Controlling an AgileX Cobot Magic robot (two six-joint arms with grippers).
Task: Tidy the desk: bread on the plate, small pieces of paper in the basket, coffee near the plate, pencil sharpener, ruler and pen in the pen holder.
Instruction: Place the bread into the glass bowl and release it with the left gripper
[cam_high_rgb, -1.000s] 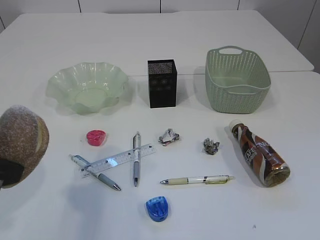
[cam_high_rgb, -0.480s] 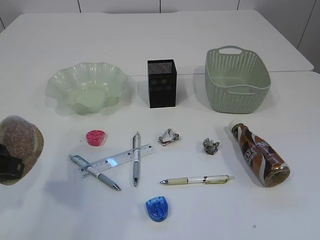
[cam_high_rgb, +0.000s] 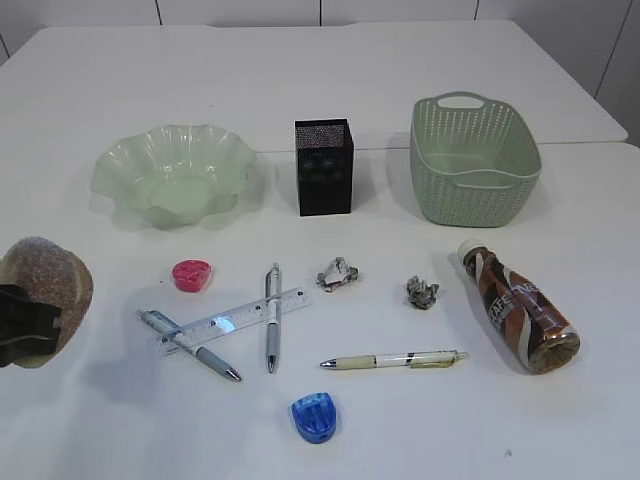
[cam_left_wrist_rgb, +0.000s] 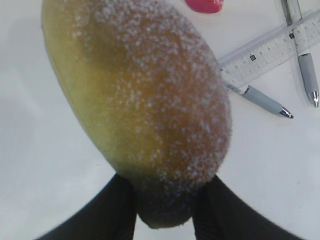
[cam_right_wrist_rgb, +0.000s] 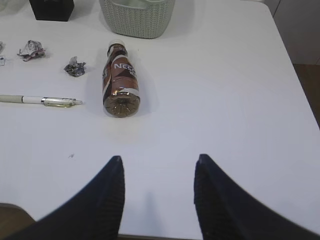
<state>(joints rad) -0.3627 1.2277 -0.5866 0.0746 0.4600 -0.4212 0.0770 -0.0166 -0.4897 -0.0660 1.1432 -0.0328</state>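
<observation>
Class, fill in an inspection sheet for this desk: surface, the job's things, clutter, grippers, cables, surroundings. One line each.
Surface: white desk, a seam across it behind the pen holder.
Job's things: bread held off the desk; plate, basket and pen holder look empty; coffee lying on its side; two paper balls; ruler crossing two pens; third pen; pink sharpener; blue sharpener.
Clutter: nothing seen.
Grippers: left gripper shut on bread; right gripper open, holding nothing.
Cables: nothing seen.
Surroundings: pale panelled wall behind.
</observation>
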